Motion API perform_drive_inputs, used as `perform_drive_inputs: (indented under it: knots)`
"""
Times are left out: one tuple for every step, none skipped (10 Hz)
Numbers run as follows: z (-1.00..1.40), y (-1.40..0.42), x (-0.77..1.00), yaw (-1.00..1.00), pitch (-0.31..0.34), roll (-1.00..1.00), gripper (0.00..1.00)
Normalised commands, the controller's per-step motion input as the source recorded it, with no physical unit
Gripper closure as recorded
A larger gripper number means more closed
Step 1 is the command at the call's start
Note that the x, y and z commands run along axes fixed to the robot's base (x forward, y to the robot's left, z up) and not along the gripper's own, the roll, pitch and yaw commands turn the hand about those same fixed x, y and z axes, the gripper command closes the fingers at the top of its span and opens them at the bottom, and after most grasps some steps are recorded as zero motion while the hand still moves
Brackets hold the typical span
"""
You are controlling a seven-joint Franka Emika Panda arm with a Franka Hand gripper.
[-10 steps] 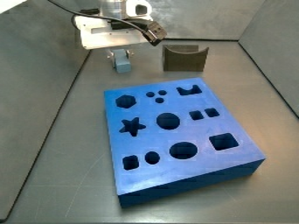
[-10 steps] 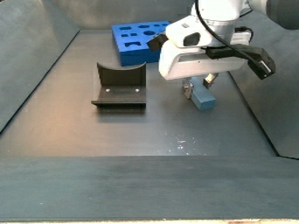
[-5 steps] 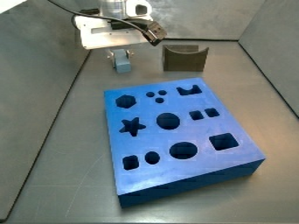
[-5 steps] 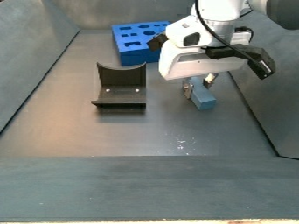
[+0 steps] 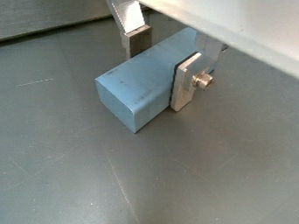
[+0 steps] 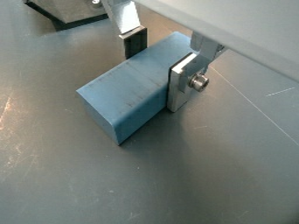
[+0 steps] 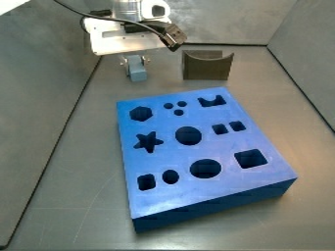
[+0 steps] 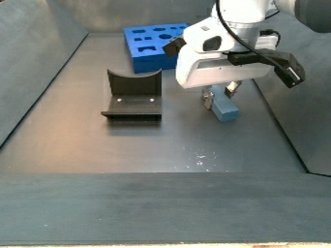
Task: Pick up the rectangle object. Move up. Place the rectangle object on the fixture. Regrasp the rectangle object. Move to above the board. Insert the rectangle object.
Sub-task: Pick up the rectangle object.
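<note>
Wrist views: the gripper (image 5: 162, 59) was clamped on the rectangle object (image 5: 142, 87), one silver finger (image 5: 186, 81) flat on one side, the other finger (image 6: 131, 38) on the far side. The block lay flat on the grey floor (image 6: 222, 166). A dark corner of the fixture (image 6: 61, 10) showed beyond the block.

Side views: the gripper (image 7: 135, 65) sat low over the block (image 7: 136, 71), beside the fixture (image 7: 205, 65) and apart from it, behind the board (image 7: 199, 152). From the opposite side, the block (image 8: 225, 109) was at the gripper (image 8: 218, 101), probably resting on the floor, though contact was hard to see. The fixture (image 8: 132, 96) stood well clear of the block, with the board (image 8: 155, 46) behind it.
</note>
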Motion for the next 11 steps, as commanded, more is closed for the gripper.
perform_drive_inputs:
  knots:
    - [0.00,0.00,0.02,0.00,0.040,0.00,1.00]
    - [0.00,0.00,0.00,0.00,-0.011,0.00,1.00]
    - [-0.01,0.00,0.00,0.00,-0.017,0.00,1.00]
    - [-0.02,0.00,0.00,0.00,-0.037,0.00,1.00]
    - [-0.02,0.00,0.00,0.00,-0.014,0.00,1.00]
    - [-0.02,0.00,0.00,0.00,-0.049,0.00,1.00]
    - [-0.03,0.00,0.00,0.00,-0.031,0.00,1.00]
    - [-0.03,0.00,0.00,0.00,-0.054,0.00,1.00]
    - [-0.03,0.00,0.00,0.00,0.000,-0.05,1.00]
    - [-0.02,0.00,0.00,0.00,0.000,0.00,1.00]
    - [-0.05,0.00,0.00,0.00,0.000,-0.02,1.00]
